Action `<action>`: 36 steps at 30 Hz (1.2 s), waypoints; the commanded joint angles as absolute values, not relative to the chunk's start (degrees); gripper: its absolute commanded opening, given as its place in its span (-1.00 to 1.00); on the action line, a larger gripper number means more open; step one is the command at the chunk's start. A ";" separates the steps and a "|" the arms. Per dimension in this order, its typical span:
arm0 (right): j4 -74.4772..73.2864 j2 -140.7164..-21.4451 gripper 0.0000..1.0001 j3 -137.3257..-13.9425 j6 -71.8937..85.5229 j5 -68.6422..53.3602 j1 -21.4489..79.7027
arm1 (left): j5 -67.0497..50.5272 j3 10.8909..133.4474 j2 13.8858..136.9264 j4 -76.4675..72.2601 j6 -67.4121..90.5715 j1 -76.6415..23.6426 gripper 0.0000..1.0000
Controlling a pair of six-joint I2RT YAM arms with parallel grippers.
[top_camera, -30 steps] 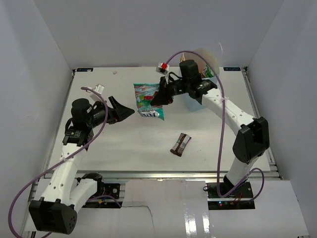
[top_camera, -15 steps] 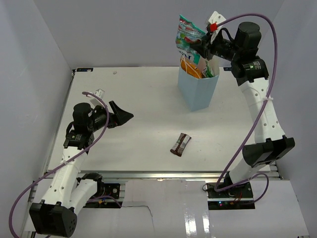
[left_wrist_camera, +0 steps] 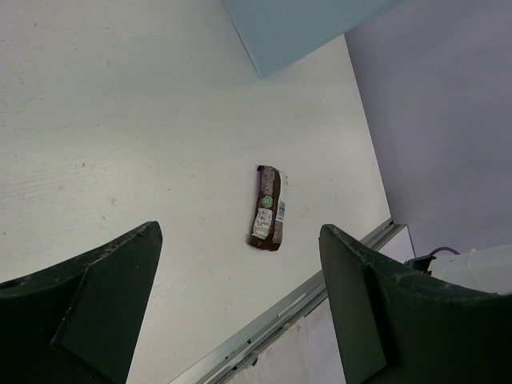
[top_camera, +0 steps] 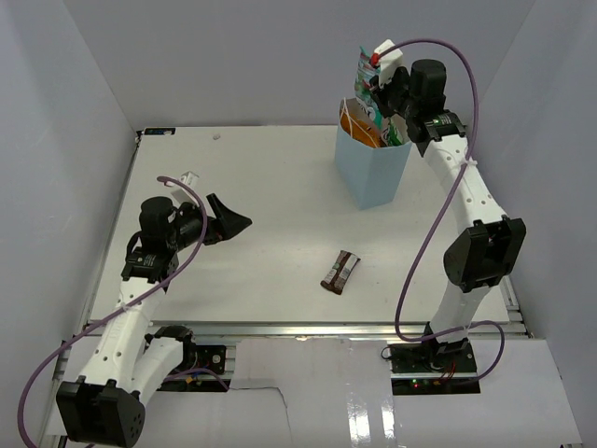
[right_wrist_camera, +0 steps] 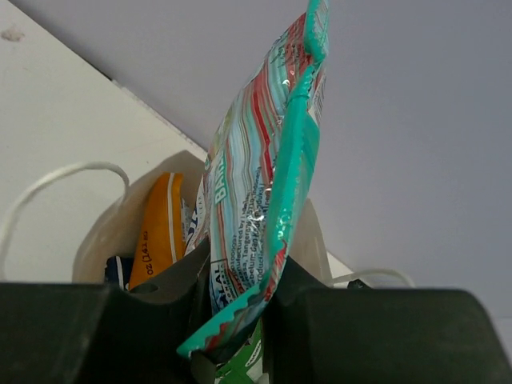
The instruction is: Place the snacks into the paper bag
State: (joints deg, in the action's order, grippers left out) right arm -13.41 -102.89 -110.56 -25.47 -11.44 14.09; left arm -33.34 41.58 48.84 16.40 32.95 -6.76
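Currently, right gripper (right_wrist_camera: 238, 308) clenched on pouch (right_wrist_camera: 264, 184), upright over bag (top_camera: 373, 173) mouth; left gripper (top_camera: 233, 222) spread wide over table (top_camera: 233, 159), bar (top_camera: 340, 272) lying apart

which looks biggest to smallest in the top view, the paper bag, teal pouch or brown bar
paper bag, clearly largest
teal pouch next, brown bar smallest; pouch shows edge-on and raised

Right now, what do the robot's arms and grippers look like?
The left arm and right arm are white links with chunky black joints. A purple cable loops along each. The left gripper and right gripper have black wedge-shaped fingers; a white-and-red block sits by the right wrist.
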 commanded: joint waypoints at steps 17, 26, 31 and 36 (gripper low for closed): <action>-4.65 -106.61 -0.81 -99.06 -29.96 -4.13 12.31 | -33.40 40.87 47.72 16.08 32.08 -6.94 0.80; -11.95 -104.77 0.03 -98.52 -28.75 -13.87 10.90 | -32.43 41.66 47.37 17.40 31.55 -6.94 0.81; -14.76 -99.68 0.57 -103.44 -24.17 -18.27 10.02 | -32.08 43.76 49.04 17.75 31.29 -6.94 0.89; -17.40 -93.88 0.68 -107.57 -23.12 -21.61 9.67 | -31.03 46.31 50.89 18.28 31.20 -6.94 0.92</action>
State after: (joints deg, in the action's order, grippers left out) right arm -17.30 -101.62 -102.28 -25.10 -16.82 9.58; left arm -32.08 42.89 50.33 17.80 32.14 -6.76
